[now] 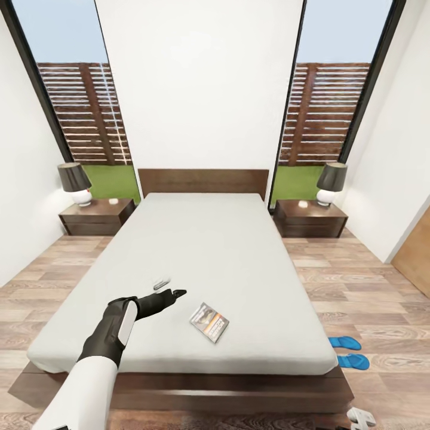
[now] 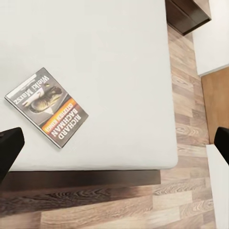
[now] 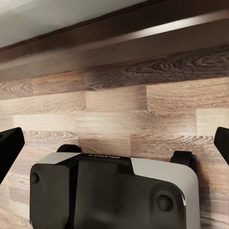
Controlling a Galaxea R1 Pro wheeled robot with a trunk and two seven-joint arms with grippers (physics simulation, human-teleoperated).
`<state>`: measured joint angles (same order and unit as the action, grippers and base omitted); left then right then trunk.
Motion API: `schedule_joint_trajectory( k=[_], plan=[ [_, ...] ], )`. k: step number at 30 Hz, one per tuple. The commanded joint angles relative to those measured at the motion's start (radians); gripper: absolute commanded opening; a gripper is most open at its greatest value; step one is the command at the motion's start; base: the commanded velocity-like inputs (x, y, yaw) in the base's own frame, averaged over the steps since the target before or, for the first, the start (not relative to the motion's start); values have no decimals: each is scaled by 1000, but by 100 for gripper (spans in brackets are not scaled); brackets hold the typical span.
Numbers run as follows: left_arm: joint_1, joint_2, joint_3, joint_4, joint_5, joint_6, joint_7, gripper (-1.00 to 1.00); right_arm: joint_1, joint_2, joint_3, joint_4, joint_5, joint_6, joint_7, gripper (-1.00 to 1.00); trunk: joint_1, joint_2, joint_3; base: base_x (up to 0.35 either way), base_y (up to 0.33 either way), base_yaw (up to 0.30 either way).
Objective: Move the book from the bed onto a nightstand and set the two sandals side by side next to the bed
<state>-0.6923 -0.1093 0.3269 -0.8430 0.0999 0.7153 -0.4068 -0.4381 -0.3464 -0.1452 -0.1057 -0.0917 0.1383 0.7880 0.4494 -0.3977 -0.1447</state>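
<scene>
**A:** Where is the book?

**B:** The small thin paperback book [image 1: 209, 322] with the dark grey cover, orange band and white lettering lies flat on the pale grey-white mattress of the large low bed [image 1: 203, 251], near the foot end and a little toward the robot's right. The left wrist view shows it too [image 2: 47, 106], cover up, with "RICHARD BACHMAN" readable and nothing touching it.

**A:** And the arm closest to it?

**B:** The left gripper [image 1: 170, 288] hovers above the mattress just beside the book, on its left, apart from it. Its two fingers stand widely spread; in the left wrist view one black fingertip [image 2: 8, 148] sits at each edge of the picture, with the book between them and nearer the one at the left edge.

**A:** The sandals?

**B:** The two bright blue flip-flop sandals [image 1: 348, 352] lie on the wood-plank floor [image 1: 370, 298] at the bed's right side, close to its foot corner, one just beside the other and both near the dark brown platform frame.

**A:** The other arm?

**B:** The right gripper [image 1: 361, 418] hangs low by the foot of the bed. In the right wrist view its black fingertips [image 3: 9, 148] are set far apart, holding nothing, above the floor planks and the robot's grey and white base.

**A:** Farther out?

**B:** Two low dark brown wooden nightstands flank the headboard, the left nightstand [image 1: 98, 216] and the right nightstand [image 1: 310, 218], each carrying a white lamp with a dark shade [image 1: 76, 183]. Tall dark-framed windows [image 1: 325, 113] show grass and a slatted fence.
</scene>
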Motion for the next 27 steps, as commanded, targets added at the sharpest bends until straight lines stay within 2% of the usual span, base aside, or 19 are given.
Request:
schedule_joint_trajectory(
  k=[1, 27],
  plan=[
    [-1, -2, 4, -1, 7, 9, 0, 100, -1, 0, -1, 0, -10, 10, 4, 100, 1, -2, -4, 0, 0, 0],
    [-1, -12, 3, -1, 8, 9, 0, 100, -1, 0, -2, 0, -11, 10, 5, 100, 1, -2, -45, 0, 0, 0]
  ],
)
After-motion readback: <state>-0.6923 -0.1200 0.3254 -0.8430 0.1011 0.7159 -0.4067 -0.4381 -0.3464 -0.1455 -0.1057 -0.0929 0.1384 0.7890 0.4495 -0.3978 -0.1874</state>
